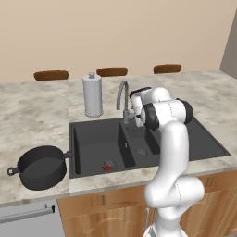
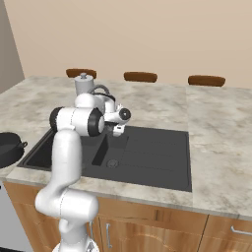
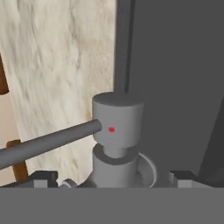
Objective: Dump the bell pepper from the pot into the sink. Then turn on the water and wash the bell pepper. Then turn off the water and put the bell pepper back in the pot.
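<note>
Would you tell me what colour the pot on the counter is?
Dark grey; the pot shows best in the left base view.

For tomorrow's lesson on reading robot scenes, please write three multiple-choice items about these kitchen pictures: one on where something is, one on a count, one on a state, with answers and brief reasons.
1. Where is the pepper?
A. in the pot
B. in the sink's left bowl, by the drain
C. on the counter

2. How many chair backs show behind the counter?
A. one
B. three
C. five

3. How is the end effector?
A. open, with the faucet's valve between its fingers
B. shut on the pepper
C. shut on a pot handle

Answers:
1 B: the red lump lies at the drain of the sink, while the pot stands empty on the counter.
2 B: three brown chair backs line the far edge.
3 A: in the hand view the fingers stand wide apart on either side of the faucet, gripping nothing.
</note>
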Motion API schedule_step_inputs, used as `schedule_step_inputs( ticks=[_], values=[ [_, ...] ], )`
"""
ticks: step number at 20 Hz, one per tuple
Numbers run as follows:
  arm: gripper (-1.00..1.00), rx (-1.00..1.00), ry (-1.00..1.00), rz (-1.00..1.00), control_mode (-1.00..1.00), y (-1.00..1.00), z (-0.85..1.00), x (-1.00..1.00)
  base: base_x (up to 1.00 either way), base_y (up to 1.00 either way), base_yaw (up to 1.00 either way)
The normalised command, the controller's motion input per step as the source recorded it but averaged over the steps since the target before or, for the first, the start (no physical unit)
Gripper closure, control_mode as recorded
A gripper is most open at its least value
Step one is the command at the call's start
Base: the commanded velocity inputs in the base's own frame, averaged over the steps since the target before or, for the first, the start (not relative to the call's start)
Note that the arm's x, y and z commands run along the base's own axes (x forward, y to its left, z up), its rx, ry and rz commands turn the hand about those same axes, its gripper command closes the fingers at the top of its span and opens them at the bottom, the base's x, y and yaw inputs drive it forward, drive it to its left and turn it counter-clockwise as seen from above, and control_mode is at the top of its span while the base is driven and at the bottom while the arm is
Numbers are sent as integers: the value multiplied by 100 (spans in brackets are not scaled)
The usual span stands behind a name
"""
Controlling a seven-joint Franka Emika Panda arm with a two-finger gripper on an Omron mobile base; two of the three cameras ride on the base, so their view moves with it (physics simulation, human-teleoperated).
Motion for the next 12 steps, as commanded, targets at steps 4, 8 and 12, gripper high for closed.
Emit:
schedule_step_inputs(
  ticks=[4,8,12],
  values=[
    [-100,0,3,0,-100,0,-17,35,0,0,0],
    [-100,0,2,0,-100,0,-16,35,0,0,0],
    [-100,0,1,0,-100,0,-18,25,0,0,0]
  ],
)
